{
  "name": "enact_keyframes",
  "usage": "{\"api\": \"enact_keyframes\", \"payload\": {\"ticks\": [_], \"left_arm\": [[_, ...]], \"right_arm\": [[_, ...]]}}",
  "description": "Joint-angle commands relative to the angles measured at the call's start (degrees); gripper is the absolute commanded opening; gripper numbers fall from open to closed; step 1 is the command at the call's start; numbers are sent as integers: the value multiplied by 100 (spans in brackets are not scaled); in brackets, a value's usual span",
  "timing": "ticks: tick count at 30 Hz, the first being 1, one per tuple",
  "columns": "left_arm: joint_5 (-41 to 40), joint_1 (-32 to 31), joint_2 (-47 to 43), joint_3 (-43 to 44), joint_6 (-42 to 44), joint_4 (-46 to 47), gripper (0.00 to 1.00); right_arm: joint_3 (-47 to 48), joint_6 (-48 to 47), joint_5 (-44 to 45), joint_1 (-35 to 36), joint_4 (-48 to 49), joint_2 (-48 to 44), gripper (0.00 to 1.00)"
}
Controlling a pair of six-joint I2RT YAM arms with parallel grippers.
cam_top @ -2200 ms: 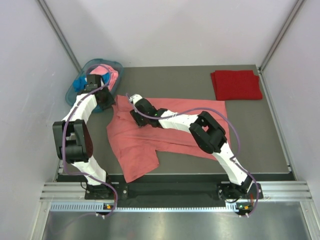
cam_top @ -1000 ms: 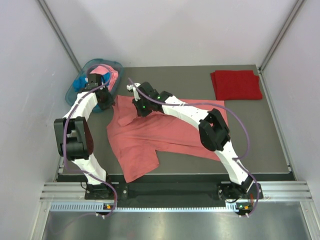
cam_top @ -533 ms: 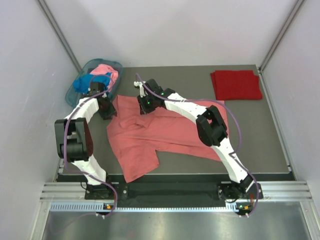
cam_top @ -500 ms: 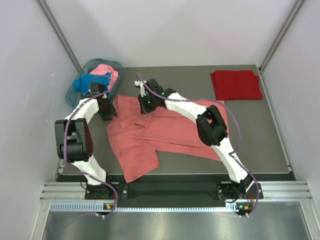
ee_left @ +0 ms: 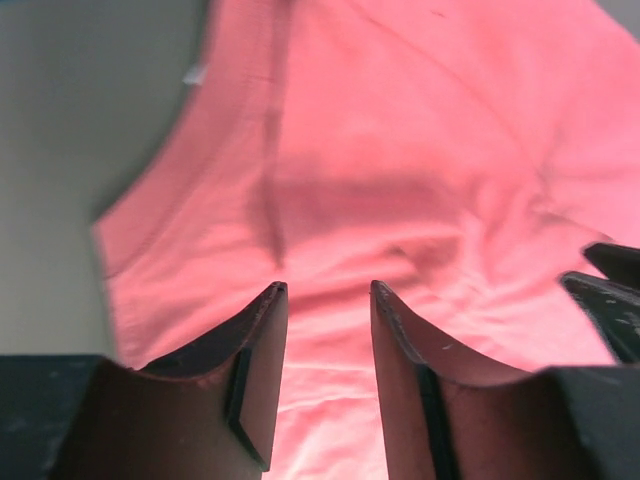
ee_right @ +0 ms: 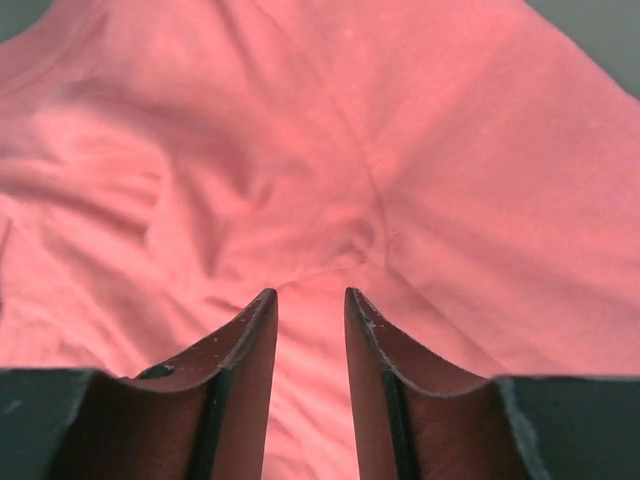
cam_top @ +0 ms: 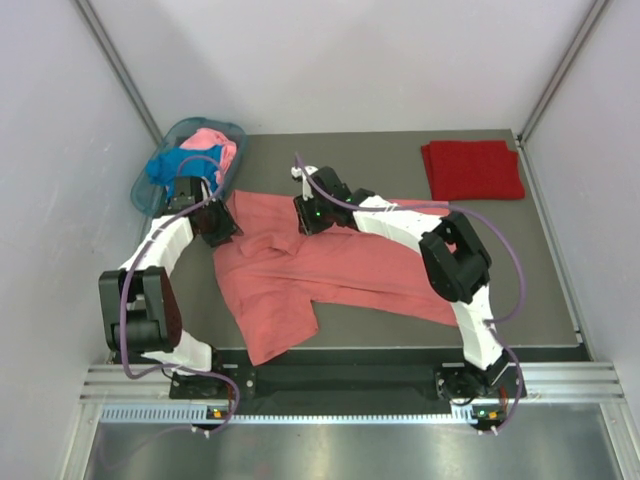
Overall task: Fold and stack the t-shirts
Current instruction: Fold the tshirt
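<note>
Salmon-coral shirt (cam_top: pixel 330 265): lying spread flat but rumpled on the grey table (cam_top: pixel 520 290), filling the centre and left-centre; running from just beside the basket across to under the right arm.
Cloth surface: showing soft creases and one raised fold near the far-left end; seam lines crossing in the right wrist view; colour reading even, warm pink-orange.
Near-left part: one lobe of fabric trailing toward the table's near edge.
Dark red shirt (cam_top: pixel 472 170): sitting folded into a tidy rectangle at the far right corner, almost touching the salmon-coral shirt.
Blue shirt (cam_top: pixel 170 165) and light pink shirt (cam_top: pixel 213 145): lying bunched together inside the teal basket (cam_top: pixel 137 190) at the far left corner, blue nearer, pink farther.
Left gripper (ee_left: pixel 325 290): hanging low over the shirt's left edge, fingers standing apart and gripping nothing; cloth border and bare table showing beyond the tips.
Right gripper (ee_right: pixel 308 295): hanging over the shirt near its far edge, fingers parted by a narrow gap, nothing pinched between them.
Contact with cloth: none for either gripper.
</note>
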Motion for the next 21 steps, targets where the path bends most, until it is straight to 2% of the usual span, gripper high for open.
{"api": "enact_keyframes", "payload": {"ticks": [1,4,14,21], "left_arm": [[894,23,-124,-333,-78,759,45],[1185,23,78,-491,-183,1048,45],[1291,23,360,-659,-386,1506,46],[949,15,483,-720,-439,1479,45]], "right_arm": [[-430,-123,86,270,900,-494,35],[-501,-220,280,464,1023,-380,36],[-659,-106,535,815,1269,-81,37],[-756,-185,869,912,1296,-38,42]]}}
